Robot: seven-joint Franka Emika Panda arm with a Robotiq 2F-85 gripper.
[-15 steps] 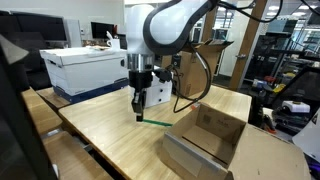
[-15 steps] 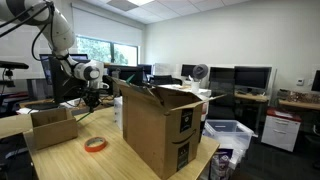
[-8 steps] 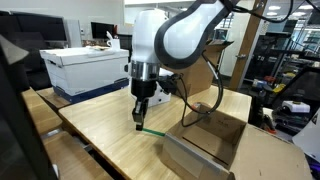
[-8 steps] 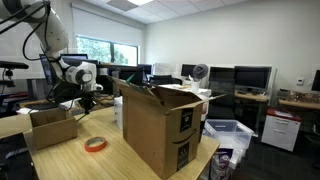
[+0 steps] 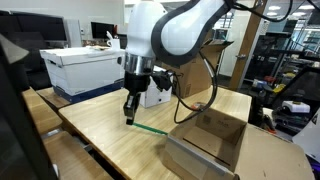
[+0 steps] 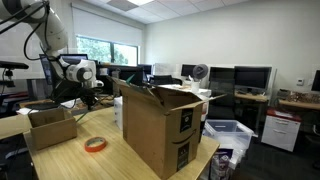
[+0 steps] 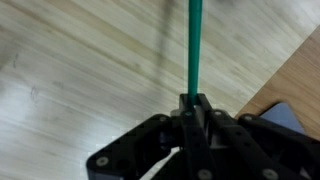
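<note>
Between the clenched black fingers of the claw [image 7: 192, 104] sits one end of a thin green rod [image 7: 190, 45], straight, smooth and round, held low over the pale wood-grain surface [image 7: 80, 70]. In an exterior view, an open brown cardboard box [image 5: 192, 160] stands near.

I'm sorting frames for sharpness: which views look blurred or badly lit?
Wrist view: soft throughout, the green rod and the gripper shut on it lack crisp edges, the table grain smeared. In an exterior view the bright window glares behind the arm, yet the orange tape roll is clear.
</note>
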